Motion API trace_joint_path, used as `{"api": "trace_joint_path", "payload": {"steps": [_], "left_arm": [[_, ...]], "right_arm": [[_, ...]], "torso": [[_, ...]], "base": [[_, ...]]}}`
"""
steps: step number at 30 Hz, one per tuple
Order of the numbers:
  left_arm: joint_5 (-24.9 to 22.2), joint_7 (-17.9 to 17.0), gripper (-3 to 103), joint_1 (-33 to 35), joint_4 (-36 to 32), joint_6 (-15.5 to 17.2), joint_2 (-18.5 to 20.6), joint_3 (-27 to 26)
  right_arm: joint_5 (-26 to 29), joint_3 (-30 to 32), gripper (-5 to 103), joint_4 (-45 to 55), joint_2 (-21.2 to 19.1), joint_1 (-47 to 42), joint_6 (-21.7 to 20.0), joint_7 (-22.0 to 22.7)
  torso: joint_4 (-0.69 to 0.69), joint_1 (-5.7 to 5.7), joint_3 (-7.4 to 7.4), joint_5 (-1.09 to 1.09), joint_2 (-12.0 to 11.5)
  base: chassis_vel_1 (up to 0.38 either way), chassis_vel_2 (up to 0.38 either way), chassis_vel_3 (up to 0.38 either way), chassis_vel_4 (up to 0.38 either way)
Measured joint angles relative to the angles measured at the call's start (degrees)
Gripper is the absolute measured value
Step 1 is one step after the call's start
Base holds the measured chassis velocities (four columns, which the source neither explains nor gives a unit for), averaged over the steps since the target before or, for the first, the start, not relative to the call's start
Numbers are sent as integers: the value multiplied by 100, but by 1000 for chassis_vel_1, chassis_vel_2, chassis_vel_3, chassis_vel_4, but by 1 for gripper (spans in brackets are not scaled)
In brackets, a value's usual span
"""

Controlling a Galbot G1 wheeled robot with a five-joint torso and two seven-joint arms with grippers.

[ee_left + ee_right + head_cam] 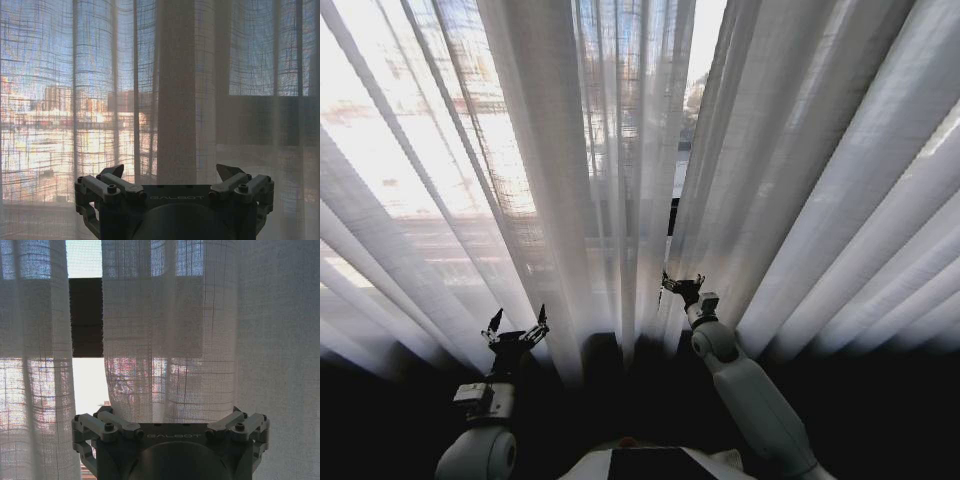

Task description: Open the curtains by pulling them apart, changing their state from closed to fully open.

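The curtains hang as two sheer white pleated panels, the left panel (550, 180) and the right panel (820, 200), with a narrow slit of bare window (682, 170) between them. My left gripper (516, 330) is open, low in front of the left panel. In the left wrist view, the left gripper (172, 175) faces a thick pleat (175, 100) lined up between its jaws. My right gripper (682, 284) is open at the inner edge of the right panel. In the right wrist view, the right gripper (172, 415) has that panel's edge folds (170, 340) hanging just ahead.
A dark window frame bar (86, 317) shows through the slit, and another lies behind the fabric (270, 115). City buildings (55, 100) glow through the left panel. The floor area below the curtain hems (880, 400) is dark. My torso top (640, 462) sits at the bottom centre.
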Motion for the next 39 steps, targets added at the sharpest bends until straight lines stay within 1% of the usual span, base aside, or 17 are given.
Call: {"api": "trace_joint_path", "payload": {"steps": [3, 4, 7, 16, 17, 20, 23, 24, 27, 28, 29, 30, 34, 36, 39], "left_arm": [[59, 10, 100, -135, 5, 152, 28, 56], [59, 10, 100, -135, 5, 152, 28, 56], [87, 13, 100, -286, -44, 337, 46, 127], [104, 24, 100, -388, -163, 497, 82, 138], [103, 26, 100, -406, -164, 508, 83, 138], [103, 31, 100, -429, -164, 521, 84, 151], [110, 42, 100, -434, -164, 530, 87, 184], [110, 42, 100, -434, -164, 530, 87, 184], [148, 51, 100, -400, -207, 531, 88, 212], [156, 51, 100, -382, -223, 531, 84, 216], [159, 52, 100, -359, -241, 531, 80, 217], [159, 52, 100, -359, -241, 531, 80, 217], [169, 55, 100, -298, -254, 520, 85, 210], [174, 55, 100, -295, -254, 519, 80, 210], [195, 57, 100, -252, -272, 511, 49, 218]], "right_arm": [[-64, 106, 100, 135, 4, -129, -22, 43], [-64, 106, 100, 135, 4, -129, -22, 43], [-226, 176, 100, 83, 52, -129, -44, 101], [-356, 315, 100, -132, 64, 171, -188, 380], [-357, 320, 103, -147, 59, 195, -193, 428], [-357, 322, 100, -156, 44, 221, -195, 521], [-350, 362, 86, -124, 23, 204, -196, 579], [-350, 362, 86, -124, 23, 204, -196, 579], [-338, 441, 70, -69, 37, 158, -187, 579], [-329, 461, 70, -23, 45, 129, -186, 577], [-324, 474, 64, 27, 51, 102, -186, 572], [-324, 474, 64, 27, 51, 102, -186, 572], [-310, 537, 42, 241, 76, -27, -198, 490], [-309, 556, 42, 268, 71, -53, -199, 454], [-299, 634, 27, 383, 12, -180, -204, 301]], "torso": [[-1, 0, -1, -1, 0], [-1, 0, -1, -1, 0], [-1, 0, 0, 0, 0], [1, 0, 0, 0, 0], [1, 0, 0, 0, 0], [0, 0, 0, 0, 0], [0, 0, 0, 1, 0], [0, 0, 0, 1, 0], [0, 0, 0, 0, 0], [0, 0, -1, 0, 0], [0, 0, -1, 0, 0], [0, 0, -1, 0, 0], [0, 0, -1, 0, 0], [0, 0, -1, 0, 0], [0, 0, 0, 0, 0]], "base": [[0, 0, 0, 0], [0, 0, 0, 0], [0, 0, 0, 0], [0, 0, 0, 0], [0, 0, 0, 0], [0, 0, 0, 0], [0, 0, 0, 0], [0, 0, 0, 0], [0, 0, 0, 0], [0, 0, 0, 0], [0, 0, 0, 0], [0, 0, 0, 0], [0, 0, 0, 0], [0, 0, 0, 0], [0, 0, 0, 0]]}}
